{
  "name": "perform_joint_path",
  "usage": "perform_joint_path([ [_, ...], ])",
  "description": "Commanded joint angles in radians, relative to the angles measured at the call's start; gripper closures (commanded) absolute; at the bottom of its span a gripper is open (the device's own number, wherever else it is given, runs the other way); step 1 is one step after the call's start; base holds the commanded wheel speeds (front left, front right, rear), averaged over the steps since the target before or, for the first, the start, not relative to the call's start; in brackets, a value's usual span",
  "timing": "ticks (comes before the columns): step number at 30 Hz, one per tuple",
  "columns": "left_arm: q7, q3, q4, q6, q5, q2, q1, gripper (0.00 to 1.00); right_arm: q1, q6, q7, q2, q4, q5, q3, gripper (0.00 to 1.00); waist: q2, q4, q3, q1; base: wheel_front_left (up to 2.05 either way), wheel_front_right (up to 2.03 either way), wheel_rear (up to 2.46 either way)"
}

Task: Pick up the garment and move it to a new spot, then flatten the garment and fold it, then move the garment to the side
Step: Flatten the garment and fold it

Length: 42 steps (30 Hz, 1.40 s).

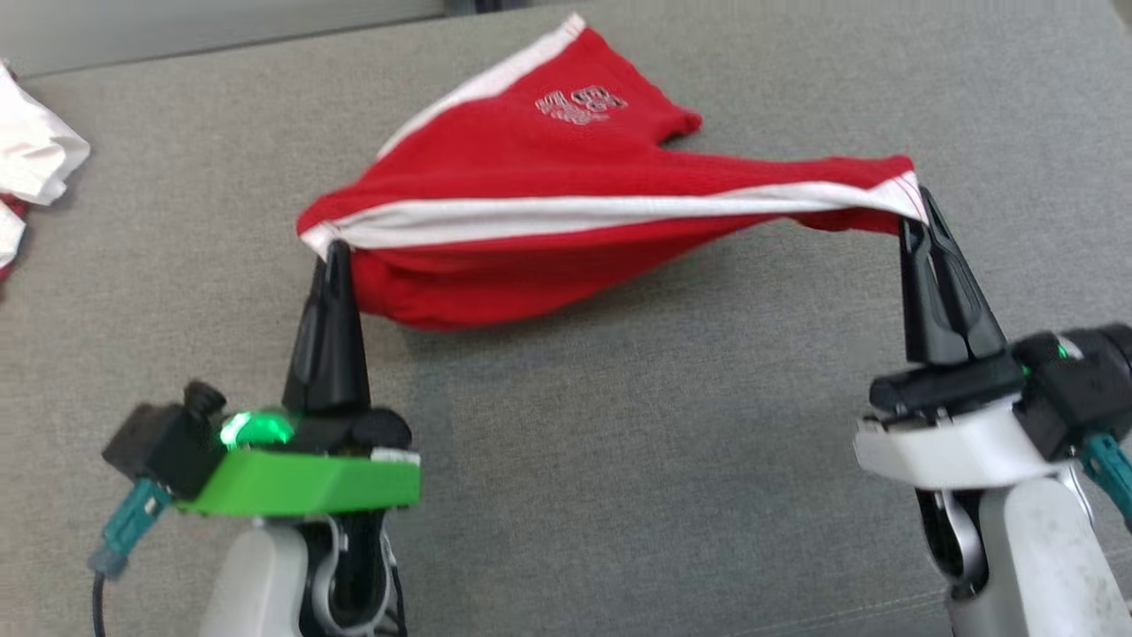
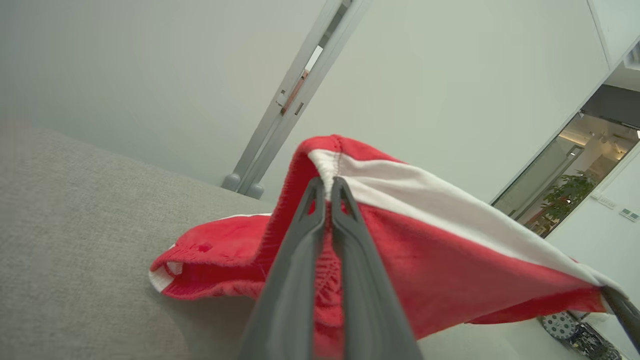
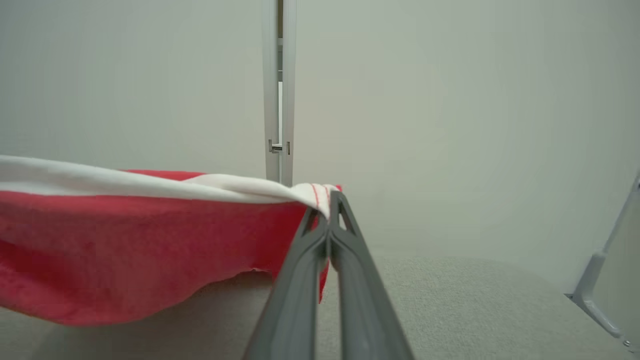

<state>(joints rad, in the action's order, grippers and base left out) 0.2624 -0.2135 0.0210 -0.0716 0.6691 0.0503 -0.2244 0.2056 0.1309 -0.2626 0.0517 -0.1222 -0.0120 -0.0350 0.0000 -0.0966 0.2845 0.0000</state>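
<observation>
The garment [image 1: 531,177] is a pair of red shorts with white side stripes and a white logo, stretched between my two grippers above the grey cushion. My left gripper [image 1: 334,252] is shut on its left corner, and my right gripper [image 1: 920,208] is shut on its right corner. The far part of the garment rests on the cushion while the near edge sags between the grips. In the left wrist view my left gripper [image 2: 326,184] pinches the white-striped hem of the garment [image 2: 425,250]. In the right wrist view my right gripper [image 3: 327,200] pinches the garment [image 3: 125,240] at its hem.
The grey fabric cushion [image 1: 619,460] spreads under everything, with open room in front of the garment. A crumpled white cloth [image 1: 31,155] lies at the far left edge. A pale wall and a door frame [image 3: 279,90] stand behind the cushion.
</observation>
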Motion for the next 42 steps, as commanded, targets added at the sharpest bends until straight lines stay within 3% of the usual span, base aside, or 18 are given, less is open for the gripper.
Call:
perform_joint_path([
  [1,0.003,-0.014,0.037,0.021,0.012,0.001,0.065,1.00,-0.068,0.000,-0.003,0.001,-0.037,0.007,0.012,1.00,0.0000,0.020,-0.114,0.0000,0.00,0.00,0.00],
  [8,0.003,-0.111,0.131,0.101,0.045,0.002,0.279,1.00,-0.268,0.000,0.014,0.005,-0.101,0.044,0.028,1.00,0.0000,0.040,-0.173,0.0000,0.00,0.00,0.00],
  [16,0.003,-0.186,0.032,0.125,0.117,0.002,0.269,1.00,-0.217,0.000,0.035,0.033,0.043,0.026,0.056,1.00,0.0000,0.097,-0.124,0.0000,0.00,0.00,0.00],
  [21,0.003,-0.226,-0.110,0.159,0.203,0.002,0.136,1.00,-0.027,0.000,0.038,0.101,0.236,0.035,0.019,1.00,0.0000,0.142,-0.049,0.0000,0.00,0.00,0.00],
  [27,0.003,-0.266,-0.249,0.239,0.308,0.002,-0.038,1.00,0.230,0.000,0.061,0.179,0.453,0.044,-0.074,1.00,0.0000,0.179,0.033,0.0000,0.00,0.00,0.00],
  [36,0.003,-0.328,-0.320,0.311,0.421,0.002,-0.226,1.00,0.569,0.000,0.078,0.244,0.797,0.020,-0.208,1.00,0.0000,0.261,0.111,0.0000,0.00,0.00,0.00],
  [42,0.003,-0.354,-0.333,0.327,0.466,0.002,-0.283,1.00,0.720,0.000,0.081,0.257,0.978,0.000,-0.268,1.00,0.0000,0.292,0.142,0.0000,0.00,0.00,0.00],
])
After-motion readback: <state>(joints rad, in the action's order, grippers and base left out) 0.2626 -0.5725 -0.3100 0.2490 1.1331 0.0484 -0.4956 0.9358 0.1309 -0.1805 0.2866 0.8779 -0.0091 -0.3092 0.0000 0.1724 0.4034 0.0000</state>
